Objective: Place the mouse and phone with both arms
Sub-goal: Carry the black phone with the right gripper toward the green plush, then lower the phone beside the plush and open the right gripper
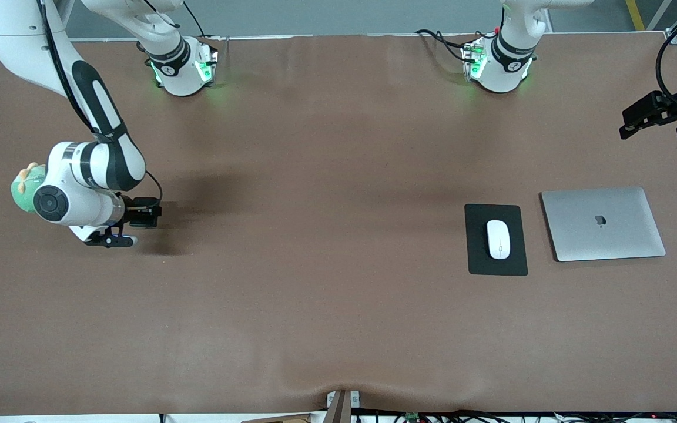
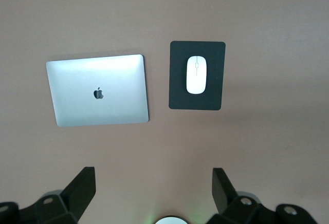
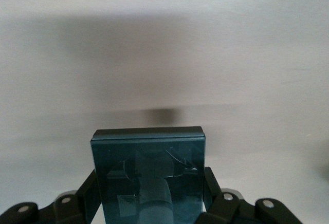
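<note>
The mouse (image 1: 498, 239) is set on the mouse pad (image 1: 496, 267) — just beside the laptop (image 1: 603, 224), toward the left arm's end of the table (image 1: 315, 294).

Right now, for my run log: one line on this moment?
mouse: on pad | phone: in right pincer | left pincer: open

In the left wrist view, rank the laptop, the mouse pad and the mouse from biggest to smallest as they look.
1. laptop
2. mouse pad
3. mouse, which lies on the pad.
All three lie flat on the table, so the ranking looks safe.
</note>
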Tool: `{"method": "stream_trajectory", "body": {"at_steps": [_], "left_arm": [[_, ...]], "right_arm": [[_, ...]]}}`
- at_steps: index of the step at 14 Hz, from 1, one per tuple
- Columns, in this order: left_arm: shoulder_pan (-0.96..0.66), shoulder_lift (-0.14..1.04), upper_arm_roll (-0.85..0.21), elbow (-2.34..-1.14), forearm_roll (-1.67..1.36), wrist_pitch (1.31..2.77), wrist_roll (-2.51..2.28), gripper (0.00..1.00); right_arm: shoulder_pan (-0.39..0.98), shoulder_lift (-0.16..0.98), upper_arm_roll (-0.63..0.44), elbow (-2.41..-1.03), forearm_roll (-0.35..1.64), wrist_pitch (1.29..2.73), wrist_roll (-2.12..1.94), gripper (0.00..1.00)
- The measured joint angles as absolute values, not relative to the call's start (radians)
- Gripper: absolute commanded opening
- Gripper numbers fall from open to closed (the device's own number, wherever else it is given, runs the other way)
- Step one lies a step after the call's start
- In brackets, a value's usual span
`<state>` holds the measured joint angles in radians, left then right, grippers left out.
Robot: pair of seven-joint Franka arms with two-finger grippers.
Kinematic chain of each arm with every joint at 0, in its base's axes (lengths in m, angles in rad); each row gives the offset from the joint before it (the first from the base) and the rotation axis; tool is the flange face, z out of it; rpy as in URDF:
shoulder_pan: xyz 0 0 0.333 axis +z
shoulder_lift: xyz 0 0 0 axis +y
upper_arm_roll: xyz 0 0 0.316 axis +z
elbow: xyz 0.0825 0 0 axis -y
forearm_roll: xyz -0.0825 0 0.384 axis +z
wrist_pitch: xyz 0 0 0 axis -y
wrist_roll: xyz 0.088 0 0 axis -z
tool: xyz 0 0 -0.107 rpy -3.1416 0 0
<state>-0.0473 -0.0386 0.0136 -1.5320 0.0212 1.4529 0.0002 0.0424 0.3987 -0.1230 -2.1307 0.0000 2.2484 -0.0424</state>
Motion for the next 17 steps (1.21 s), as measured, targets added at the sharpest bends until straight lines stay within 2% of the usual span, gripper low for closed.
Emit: {"method": "stream_trajectory", "body": {"at_steps": [4,8,9,10,11,17], "left_arm": [[-0.047,-0.037,0.014,-1.546,0.021,1.453,0.000,1.00],[-0.047,-0.034,0.014,-1.547,0.021,1.455,0.000,1.00],[-0.046,-0.034,0.014,-1.547,0.021,1.455,0.000,1.00],[-0.046,-0.034,0.014,-1.547,0.021,1.455,0.000,1.00],[-0.046,-0.033,0.014,-1.547,0.021,1.455,0.000,1.00],[-0.045,-0.033,0.015,-1.548,0.021,1.456,0.000,1.00]], "right_arm": [[0.034,0.400,-0.157,-2.245,-0.004,2.434,-0.099,0.00],[0.030,0.402,-0.158,-2.264,-0.004,2.454,-0.115,0.00],[0.024,0.404,-0.158,-2.264,-0.004,2.454,-0.124,0.13],[0.018,0.405,-0.158,-2.264,-0.004,2.454,-0.132,0.85],[0.013,0.406,-0.158,-2.264,-0.004,2.454,-0.137,1.00],[0.007,0.404,-0.156,-2.227,-0.004,2.429,-0.149,1.00]]}}
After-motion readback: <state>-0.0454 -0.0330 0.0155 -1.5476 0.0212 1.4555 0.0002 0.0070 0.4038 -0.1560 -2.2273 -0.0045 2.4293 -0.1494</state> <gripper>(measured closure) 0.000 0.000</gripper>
